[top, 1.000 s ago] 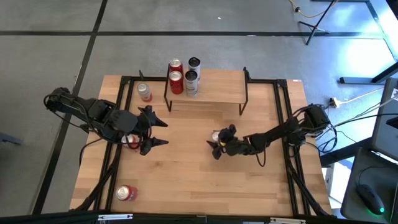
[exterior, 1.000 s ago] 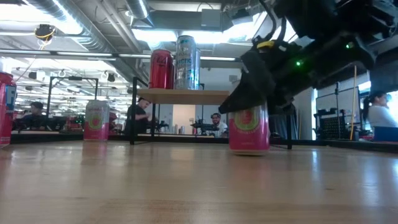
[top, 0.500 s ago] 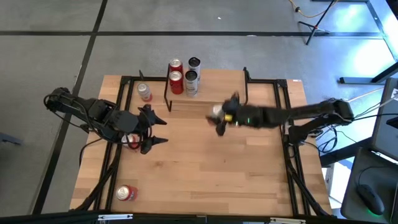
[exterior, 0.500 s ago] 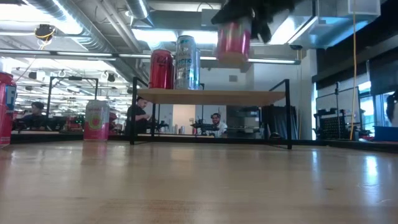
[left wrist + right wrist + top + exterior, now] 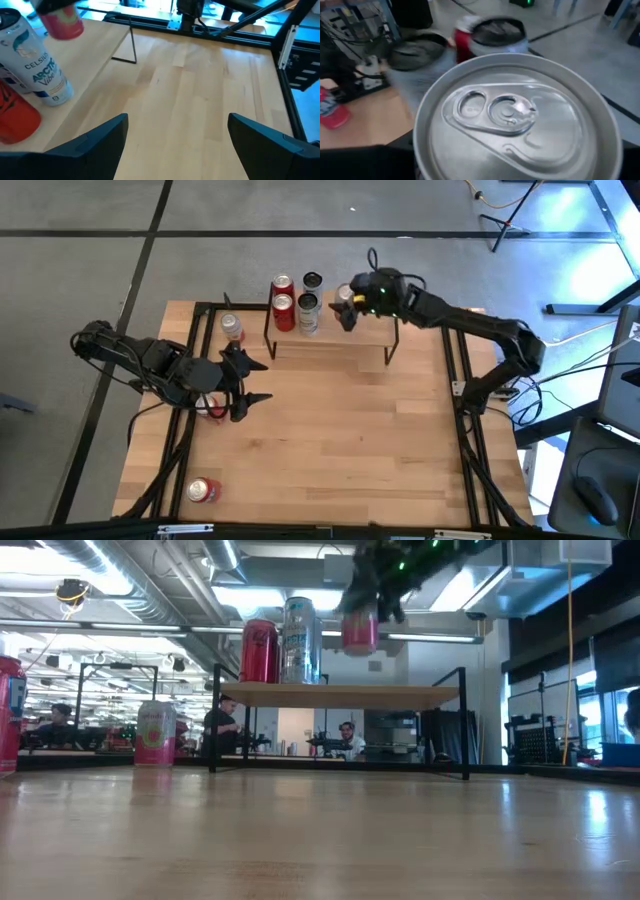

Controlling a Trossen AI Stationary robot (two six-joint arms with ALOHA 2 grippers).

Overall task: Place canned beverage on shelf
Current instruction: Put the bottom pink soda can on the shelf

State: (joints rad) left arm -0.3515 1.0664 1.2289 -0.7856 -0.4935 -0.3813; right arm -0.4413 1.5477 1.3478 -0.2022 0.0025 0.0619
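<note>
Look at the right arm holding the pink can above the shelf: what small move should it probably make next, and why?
Probably lower it straight down. The right gripper holds the pink can in the air above the shelf, just beside the silver can and the red can, with bare board under it.

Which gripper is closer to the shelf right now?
The right. The right gripper is above the shelf, holding a pink can over its board beside the cans already there. The left gripper hangs open over the table, in front of the shelf's left end.
</note>
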